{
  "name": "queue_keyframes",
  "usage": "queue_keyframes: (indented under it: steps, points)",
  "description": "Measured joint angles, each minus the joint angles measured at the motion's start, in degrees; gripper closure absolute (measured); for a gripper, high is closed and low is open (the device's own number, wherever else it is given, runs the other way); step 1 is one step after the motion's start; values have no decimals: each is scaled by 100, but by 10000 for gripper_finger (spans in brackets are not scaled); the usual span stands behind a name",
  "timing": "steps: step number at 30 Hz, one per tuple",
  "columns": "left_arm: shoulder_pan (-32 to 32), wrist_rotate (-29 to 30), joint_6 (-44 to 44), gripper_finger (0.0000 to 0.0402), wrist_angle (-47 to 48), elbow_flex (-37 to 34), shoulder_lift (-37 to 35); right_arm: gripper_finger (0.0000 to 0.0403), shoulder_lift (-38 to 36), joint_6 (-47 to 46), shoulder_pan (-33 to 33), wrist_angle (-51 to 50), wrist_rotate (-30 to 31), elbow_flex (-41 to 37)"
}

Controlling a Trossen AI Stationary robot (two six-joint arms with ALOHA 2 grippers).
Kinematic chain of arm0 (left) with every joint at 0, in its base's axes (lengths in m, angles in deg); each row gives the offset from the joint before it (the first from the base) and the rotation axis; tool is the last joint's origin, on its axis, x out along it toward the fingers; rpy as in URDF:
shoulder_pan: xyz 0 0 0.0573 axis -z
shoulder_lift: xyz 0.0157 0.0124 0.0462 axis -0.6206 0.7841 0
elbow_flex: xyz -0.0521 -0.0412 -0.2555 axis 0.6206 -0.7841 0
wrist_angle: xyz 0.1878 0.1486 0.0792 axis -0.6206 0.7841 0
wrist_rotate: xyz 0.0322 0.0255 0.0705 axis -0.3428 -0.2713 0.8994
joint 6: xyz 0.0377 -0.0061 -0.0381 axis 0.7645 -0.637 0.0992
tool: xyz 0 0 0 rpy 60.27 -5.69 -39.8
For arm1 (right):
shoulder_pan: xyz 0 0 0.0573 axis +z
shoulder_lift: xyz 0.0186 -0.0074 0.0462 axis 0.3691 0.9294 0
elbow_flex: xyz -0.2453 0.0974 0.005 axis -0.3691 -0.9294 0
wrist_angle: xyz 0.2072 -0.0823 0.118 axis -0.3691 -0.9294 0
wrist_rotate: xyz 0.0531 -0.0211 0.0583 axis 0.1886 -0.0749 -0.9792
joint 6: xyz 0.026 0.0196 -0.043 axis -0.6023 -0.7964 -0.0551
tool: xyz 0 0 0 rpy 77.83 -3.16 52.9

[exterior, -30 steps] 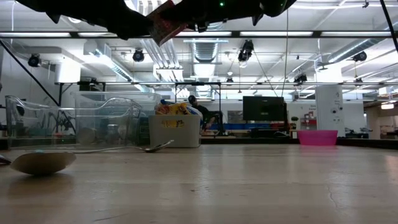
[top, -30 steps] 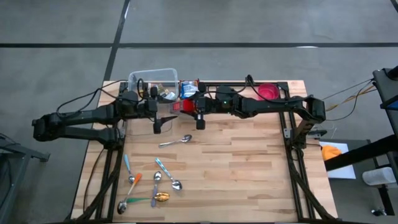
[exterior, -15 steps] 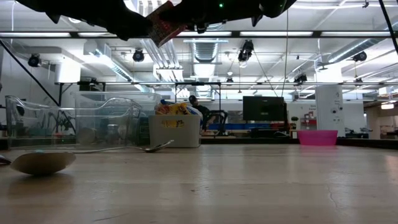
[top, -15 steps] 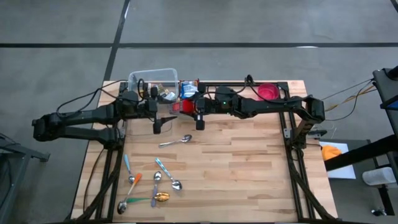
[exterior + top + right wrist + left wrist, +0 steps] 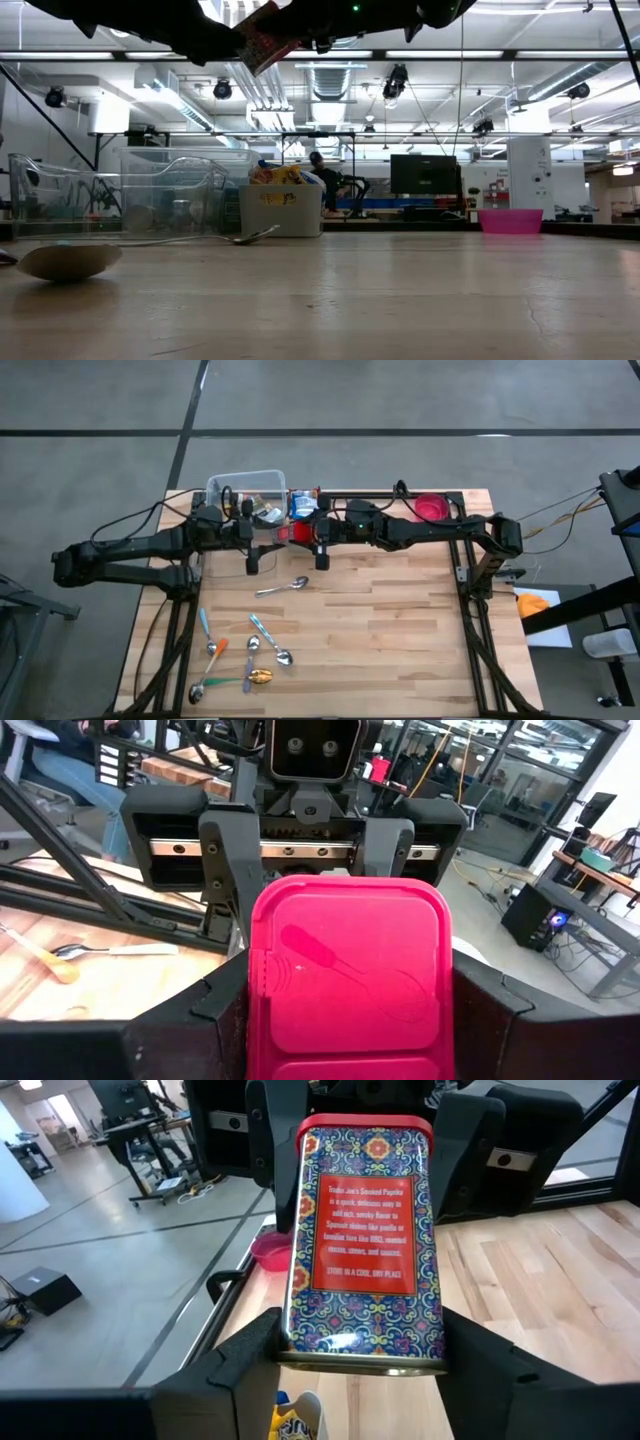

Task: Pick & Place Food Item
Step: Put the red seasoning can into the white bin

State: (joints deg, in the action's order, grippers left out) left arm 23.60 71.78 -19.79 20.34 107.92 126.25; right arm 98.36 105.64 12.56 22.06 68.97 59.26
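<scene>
A patterned tin with a red lid hangs high over the table's far middle, between my two arms. It shows at the top of the low view. My left gripper comes at it from the table's left and is shut on its bottom end. My right gripper comes at it from the right and is shut on its lid end; the red lid faces that wrist camera. My left gripper has the tin's bottom end between its two fingers, one on each narrow side. The fingers reach in about level from the table's left, along the tin. The tin is clear of the table, its label face up. My right gripper pinches the tin's lid end between its two fingers, one on each narrow side. The fingers come level from the table's right, along the tin. The tin lies about level in the air, its lid toward this gripper's wrist.
A clear bin and a box of snack packets stand at the far edge, and a pink bowl at the far right. One spoon lies mid-table, with several more near the front left.
My left gripper's fingers have closed in on the tin's bottom end. Both arms and the tin have stayed where they were in the air.
</scene>
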Motion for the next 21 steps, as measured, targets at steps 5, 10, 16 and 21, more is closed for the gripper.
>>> queue_keyframes:
  steps: [5, 10, 16, 21]
  points:
    - [0, -4, 3, 158, 87, 0, 2, 184, 4, -4, 0, -18, 17, 0]
    - [4, -24, 3, 183, 104, 0, 2, 184, 4, -2, 0, -29, 4, 0]
    - [4, -20, 3, 196, 105, 0, 2, 184, 4, -4, 0, -29, 8, 0]
    - [4, -17, 3, 191, 104, 0, 2, 184, 4, -4, 0, -29, 9, 0]
